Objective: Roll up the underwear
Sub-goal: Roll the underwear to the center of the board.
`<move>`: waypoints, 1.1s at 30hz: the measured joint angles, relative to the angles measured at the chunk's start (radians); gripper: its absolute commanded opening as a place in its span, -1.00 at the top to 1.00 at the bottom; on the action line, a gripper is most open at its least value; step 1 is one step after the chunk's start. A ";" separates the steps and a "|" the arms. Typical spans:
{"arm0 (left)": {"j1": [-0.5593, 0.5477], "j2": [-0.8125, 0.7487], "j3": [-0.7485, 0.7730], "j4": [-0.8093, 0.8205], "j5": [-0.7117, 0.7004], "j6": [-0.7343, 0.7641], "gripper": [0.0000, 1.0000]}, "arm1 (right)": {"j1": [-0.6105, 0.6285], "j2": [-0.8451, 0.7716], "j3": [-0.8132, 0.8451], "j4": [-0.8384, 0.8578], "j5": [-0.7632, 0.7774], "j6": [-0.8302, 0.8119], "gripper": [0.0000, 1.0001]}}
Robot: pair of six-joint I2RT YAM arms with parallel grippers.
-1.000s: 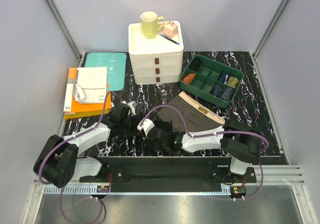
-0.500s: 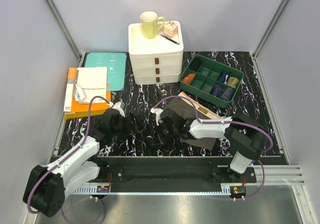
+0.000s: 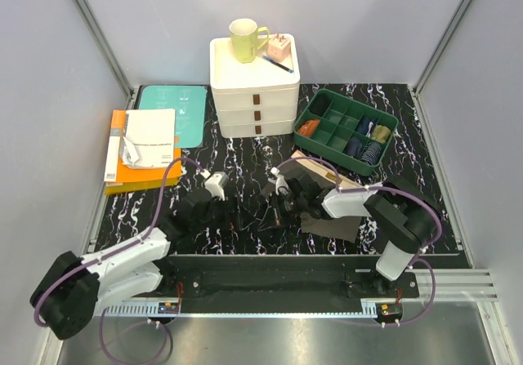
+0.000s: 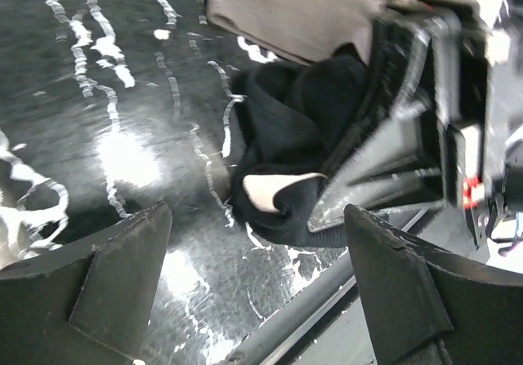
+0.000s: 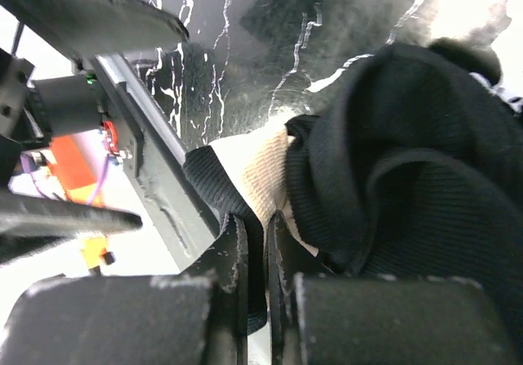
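The black underwear (image 4: pixel 302 128) was bunched into a loose, crumpled wad near the front edge of the table (image 3: pixel 245 157), a strip of its beige waistband (image 4: pixel 274 193) curling out at the near end. It was not a tidy roll, by my reading. The right gripper (image 5: pixel 255 234) was clenched on it, its fingers pinched tight over a fold of black cloth and waistband and gripping from the wad's right side. The left gripper (image 4: pixel 257 218) stood spread wide and held nothing. Its two fingers flanked the wad from the left and seemed just short of the cloth, though I could not be sure there was no contact. From the left wrist view the wad lay straight ahead of those open jaws. Its longer run slanted away toward the right gripper, so it pointed into the gap, not across it. The right arm had the cloth and the left was the nearer free one, so I judged the next move would hinge on the left closing squarely on the near, waistband end. The olive-brown pair (image 3: pixel 331 222) lay flat just behind and to the right, partly under the right arm.
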 measured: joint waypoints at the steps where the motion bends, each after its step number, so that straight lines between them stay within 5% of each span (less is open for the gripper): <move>1: -0.013 0.013 -0.013 0.040 0.003 0.004 -0.75 | -0.013 0.010 -0.005 0.014 -0.020 0.011 1.00; 8: -0.051 0.113 -0.062 0.260 0.032 0.026 -0.63 | -0.083 0.073 -0.025 0.089 -0.140 0.066 1.00; 14: -0.072 0.262 -0.063 0.430 0.058 0.019 -0.32 | -0.119 0.115 -0.031 0.137 -0.208 0.090 1.00; 20: -0.075 0.365 -0.064 0.547 0.060 -0.006 0.38 | -0.134 0.131 -0.031 0.150 -0.233 0.093 0.98; 22: -0.076 0.386 -0.072 0.588 0.060 -0.018 0.71 | -0.137 0.131 -0.031 0.150 -0.233 0.092 0.87; 24: -0.076 0.400 -0.079 0.616 0.060 -0.028 1.00 | -0.140 0.131 -0.033 0.149 -0.233 0.092 0.57; 33: -0.078 0.500 -0.001 0.571 0.056 -0.048 1.00 | -0.148 0.038 -0.035 0.026 -0.144 0.043 -0.17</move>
